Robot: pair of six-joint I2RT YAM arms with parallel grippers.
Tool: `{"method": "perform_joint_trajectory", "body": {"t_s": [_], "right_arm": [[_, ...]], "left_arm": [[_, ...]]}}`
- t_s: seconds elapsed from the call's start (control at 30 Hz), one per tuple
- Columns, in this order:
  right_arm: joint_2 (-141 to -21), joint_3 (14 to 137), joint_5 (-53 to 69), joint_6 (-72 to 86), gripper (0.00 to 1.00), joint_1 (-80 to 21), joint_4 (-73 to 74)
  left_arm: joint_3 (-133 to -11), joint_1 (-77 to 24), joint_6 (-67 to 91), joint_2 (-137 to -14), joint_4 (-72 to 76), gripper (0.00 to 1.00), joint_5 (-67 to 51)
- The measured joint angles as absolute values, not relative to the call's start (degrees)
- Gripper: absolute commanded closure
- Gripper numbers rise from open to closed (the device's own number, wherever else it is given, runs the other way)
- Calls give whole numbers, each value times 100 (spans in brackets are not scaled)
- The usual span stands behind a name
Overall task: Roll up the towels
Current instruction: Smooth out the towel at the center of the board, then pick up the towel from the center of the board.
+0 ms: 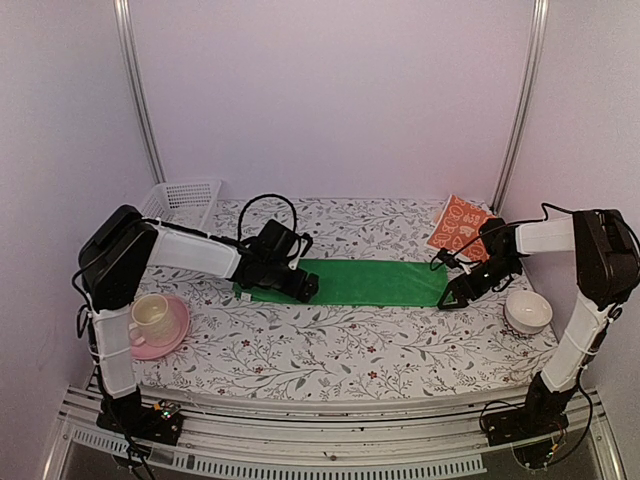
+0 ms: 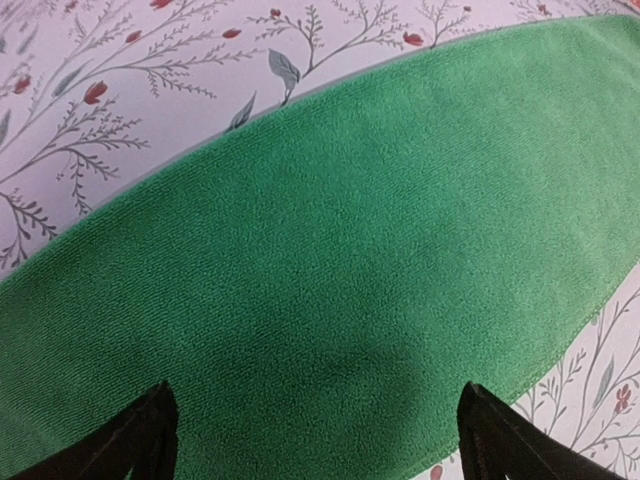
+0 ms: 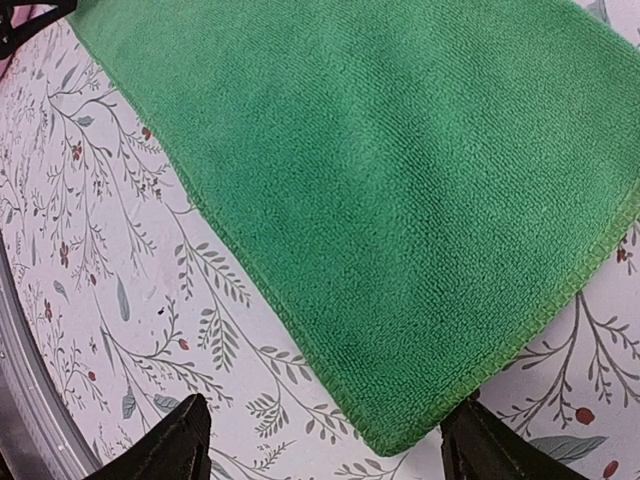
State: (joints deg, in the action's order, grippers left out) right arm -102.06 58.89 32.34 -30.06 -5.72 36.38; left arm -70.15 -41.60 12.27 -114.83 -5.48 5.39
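Note:
A bright green towel (image 1: 365, 282) lies flat as a long strip across the middle of the flowered cloth. My left gripper (image 1: 305, 287) hangs over its left end, open, with the towel (image 2: 330, 260) filling the space between the two black fingertips (image 2: 140, 440). At the strip's right end my right gripper (image 1: 452, 295) is open too, its fingertips (image 3: 480, 445) straddling the near corner of the green towel (image 3: 400, 200); nothing is pinched. The orange-red towel with white leaf pattern (image 1: 459, 224) lies at the back right, behind the right arm.
A white basket (image 1: 182, 200) stands at the back left. A cup on a pink saucer (image 1: 155, 320) sits near the left arm's base, and a white bowl (image 1: 527, 311) by the right arm. Metal posts (image 1: 518, 110) frame the back corners.

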Motion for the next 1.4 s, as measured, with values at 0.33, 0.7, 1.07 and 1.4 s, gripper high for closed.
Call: {"method": "perform_joint_trajectory", "body": {"t_s": [0.33, 0.7, 1.07, 1.4], "right_arm": [[-10184, 5889, 3426, -3208, 20, -572, 3706], [-10121, 5887, 3297, -3350, 22, -572, 3944], [-9771, 5872, 2825, -3328, 32, -572, 3988], [-9751, 6484, 3072, -2965, 62, -572, 4001]], "left_arm": [[-7035, -4180, 1227, -11483, -545, 3, 539], [-7035, -4189, 1227, -11483, -548, 3, 539], [-7035, -4195, 1227, -11483, -545, 3, 545], [-7035, -4200, 1179, -11343, -523, 3, 703]]}}
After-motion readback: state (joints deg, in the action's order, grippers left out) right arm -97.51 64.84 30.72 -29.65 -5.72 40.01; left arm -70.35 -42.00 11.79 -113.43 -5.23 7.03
